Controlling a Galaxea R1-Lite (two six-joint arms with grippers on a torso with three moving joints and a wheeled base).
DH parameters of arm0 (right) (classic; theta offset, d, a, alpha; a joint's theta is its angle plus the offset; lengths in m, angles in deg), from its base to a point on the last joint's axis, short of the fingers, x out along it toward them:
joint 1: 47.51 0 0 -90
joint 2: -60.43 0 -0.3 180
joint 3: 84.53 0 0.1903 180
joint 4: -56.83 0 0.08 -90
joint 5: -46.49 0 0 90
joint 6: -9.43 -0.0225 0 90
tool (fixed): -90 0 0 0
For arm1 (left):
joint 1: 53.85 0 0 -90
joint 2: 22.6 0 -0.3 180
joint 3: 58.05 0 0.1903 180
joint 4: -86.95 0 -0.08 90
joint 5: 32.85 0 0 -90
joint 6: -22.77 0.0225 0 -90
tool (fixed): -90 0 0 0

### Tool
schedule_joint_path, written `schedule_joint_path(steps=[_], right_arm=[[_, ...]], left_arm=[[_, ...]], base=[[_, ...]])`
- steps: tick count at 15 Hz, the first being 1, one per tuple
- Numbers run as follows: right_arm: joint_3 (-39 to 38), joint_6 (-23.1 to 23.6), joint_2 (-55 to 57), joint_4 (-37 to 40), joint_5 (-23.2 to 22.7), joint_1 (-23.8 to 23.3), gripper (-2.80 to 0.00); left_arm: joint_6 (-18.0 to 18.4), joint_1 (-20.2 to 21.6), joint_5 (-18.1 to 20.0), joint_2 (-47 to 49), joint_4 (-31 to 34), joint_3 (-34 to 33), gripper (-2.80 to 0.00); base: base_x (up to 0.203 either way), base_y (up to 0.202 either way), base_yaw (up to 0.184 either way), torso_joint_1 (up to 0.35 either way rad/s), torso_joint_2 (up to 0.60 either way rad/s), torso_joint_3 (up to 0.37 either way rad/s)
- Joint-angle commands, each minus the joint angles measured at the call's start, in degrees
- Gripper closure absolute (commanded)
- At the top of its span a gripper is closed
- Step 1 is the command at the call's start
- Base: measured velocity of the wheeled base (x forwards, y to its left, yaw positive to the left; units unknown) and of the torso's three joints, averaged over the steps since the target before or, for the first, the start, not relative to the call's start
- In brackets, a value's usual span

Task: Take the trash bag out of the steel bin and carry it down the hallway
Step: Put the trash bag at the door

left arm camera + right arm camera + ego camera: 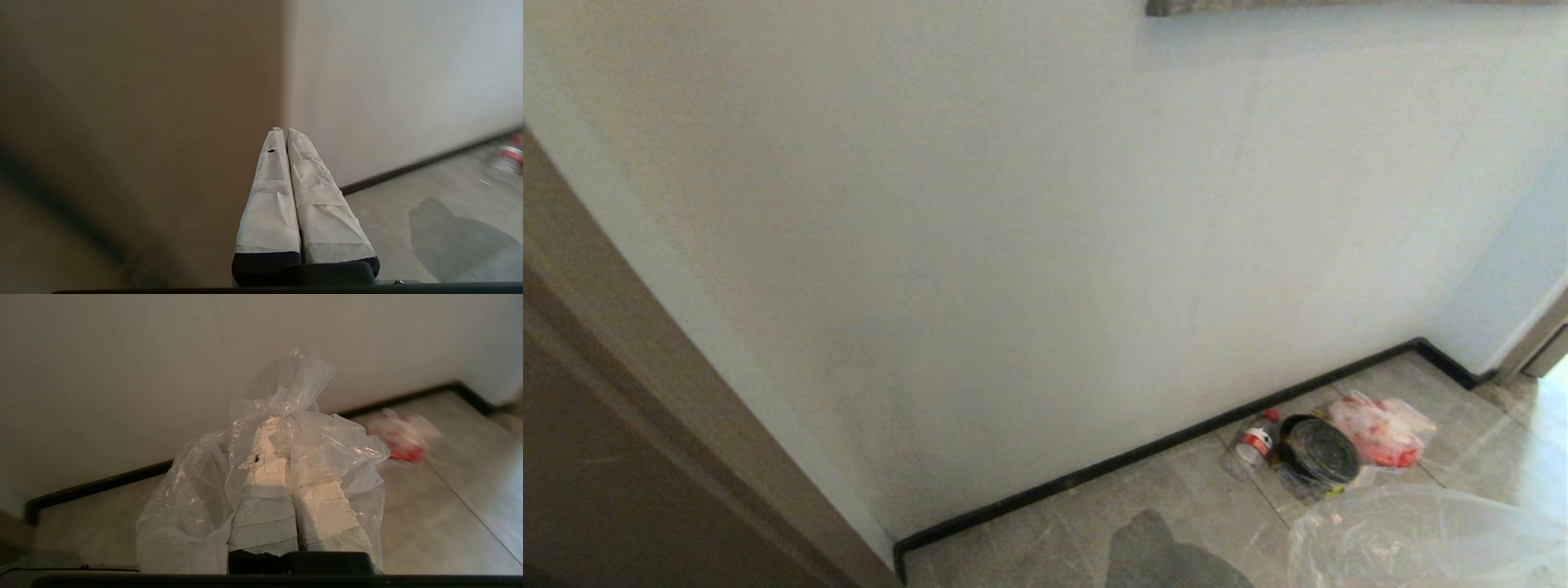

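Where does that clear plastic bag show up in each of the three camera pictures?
Head view: the bag is in the bottom right corner, above the floor tiles.
Left wrist view: not in it.
Right wrist view: centre, pinched in the right end effector.
Shared landmark: the black baseboard.

Trash bag (327,445): thin clear plastic film, crinkly, glossy highlights. Right hand (282,428) fingers (265,522) wrapped in rough, frayed white tape; left hand (284,130) same wrap, cleaner. Floor (1160,490): polished grey marbled tile, semi-gloss. Wall (1013,245): smooth matt paint. Baseboard (1143,449): black, slight sheen. Door (605,457): tan wood-look, matt.
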Motion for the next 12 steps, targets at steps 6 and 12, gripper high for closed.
schedule_joint_path(steps=[6, 12], right_arm=[[-0.09, 0.15, 0.07, 0.18, -0.19, 0.04, 0.0], [-0.09, 0.15, 0.07, 0.18, -0.11, 0.04, 0.0]], left_arm=[[-0.13, 0.01, -0.02, 0.02, -0.04, -0.09, 0.0], [-0.31, 0.01, -0.02, 0.02, -0.04, -0.09, 0.0]], base=[[0.001, -0.008, 0.172, 0.003, 0.0, 0.006], [0.001, -0.002, 0.055, 0.001, 0.0, -0.11]])
